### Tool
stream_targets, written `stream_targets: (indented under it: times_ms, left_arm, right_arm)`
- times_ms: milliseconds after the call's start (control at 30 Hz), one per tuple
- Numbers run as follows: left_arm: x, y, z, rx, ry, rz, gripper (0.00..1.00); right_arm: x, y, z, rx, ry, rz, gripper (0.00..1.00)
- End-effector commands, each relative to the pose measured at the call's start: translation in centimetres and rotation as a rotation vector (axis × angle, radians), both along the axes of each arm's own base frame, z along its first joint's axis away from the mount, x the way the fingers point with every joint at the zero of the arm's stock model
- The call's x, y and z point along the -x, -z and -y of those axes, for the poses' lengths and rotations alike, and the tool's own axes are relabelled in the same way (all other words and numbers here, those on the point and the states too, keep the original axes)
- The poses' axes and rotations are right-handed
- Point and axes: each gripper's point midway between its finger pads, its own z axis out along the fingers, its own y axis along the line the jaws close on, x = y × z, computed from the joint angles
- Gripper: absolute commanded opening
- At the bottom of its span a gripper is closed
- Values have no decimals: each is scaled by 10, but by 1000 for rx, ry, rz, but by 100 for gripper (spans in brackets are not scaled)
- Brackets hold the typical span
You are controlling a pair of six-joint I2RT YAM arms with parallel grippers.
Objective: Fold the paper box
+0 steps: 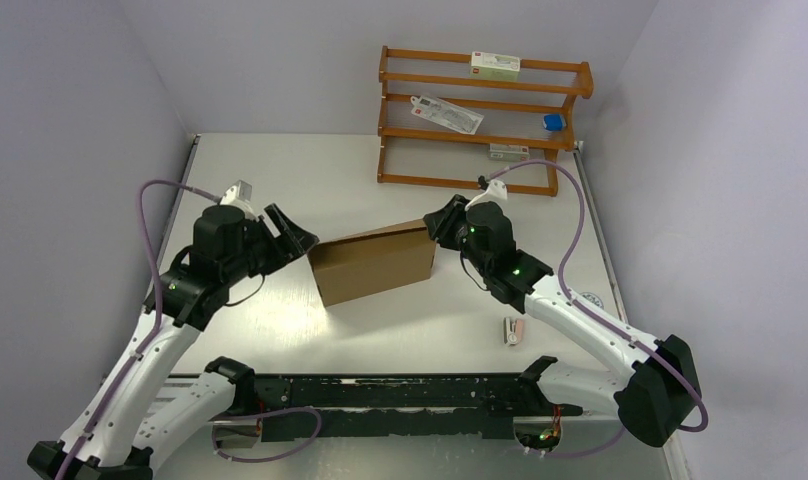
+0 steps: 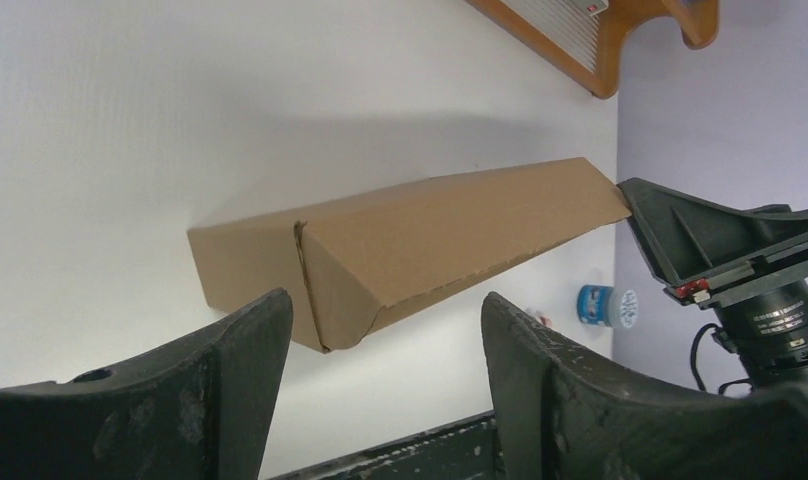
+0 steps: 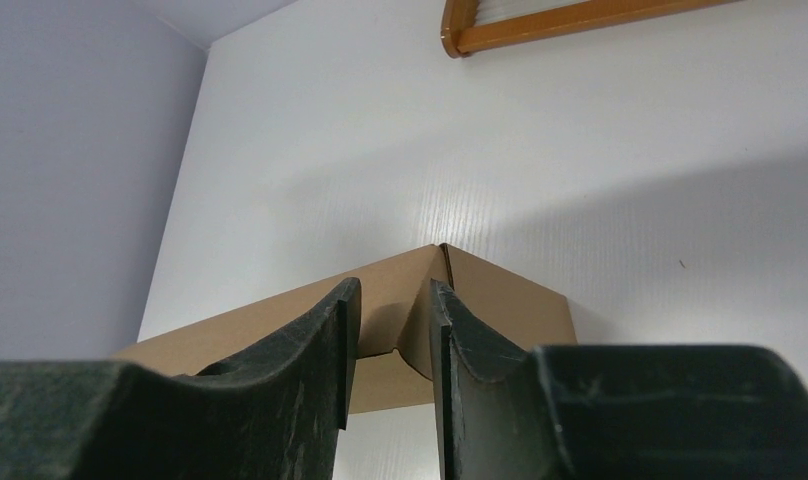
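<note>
Box: paper box (image 1: 375,262) sits at the centre of the top view, half formed.
Left gripper (image 1: 298,240): spread wide, just beside the box's left end.
Right gripper (image 1: 435,218): narrow, at the right end (pinching cardboard? cannot tell).
Your step: brace the right end and press the left flap along its crease.
Material: plain brown corrugated, matte, stiff, with sharp creases.

The paper box (image 1: 373,262) was matt brown corrugated cardboard, rough along its cut edges. The table (image 1: 280,170) was smooth white with a soft sheen. The rack (image 1: 430,80), upper right, was varnished orange wood. The left gripper (image 2: 385,305) had scuffed matt black plastic fingers (image 2: 550,390).
</note>
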Motion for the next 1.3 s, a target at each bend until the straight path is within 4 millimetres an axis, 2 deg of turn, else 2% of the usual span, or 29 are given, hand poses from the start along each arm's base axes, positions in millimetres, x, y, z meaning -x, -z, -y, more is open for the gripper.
stream_targets:
  times_ms: [0, 133, 333, 467, 600, 733, 1000, 1133, 1267]
  left_arm:
    - [10, 11, 11, 135, -19, -65, 75]
    - [12, 22, 13, 195, -48, -100, 73]
    - [11, 30, 16, 241, -58, -109, 65]
    - [10, 45, 21, 235, -32, -119, 53]
    - [3, 57, 22, 200, -10, -90, 39]
    - [-14, 58, 19, 120, -10, -30, 33]
    - [-47, 67, 15, -34, 9, 57, 37]
    - [-47, 56, 24, -20, 63, 75, 48]
    - [-39, 35, 14, -46, 41, 97, 60]
  right_arm:
    - [9, 32, 0, 77, -38, -57, 35]
    - [9, 33, 2, 89, -41, -46, 35]
    - [14, 44, 5, 104, -51, -55, 35]
    - [14, 43, 2, 87, -65, -40, 35]
    - [17, 53, 4, 99, -69, -51, 35]
    - [21, 62, 12, 121, -50, -63, 34]
    - [30, 83, 30, 178, -7, -103, 33]
    - [28, 77, 33, 175, 9, -93, 33]
    - [25, 74, 32, 170, 14, -84, 33]
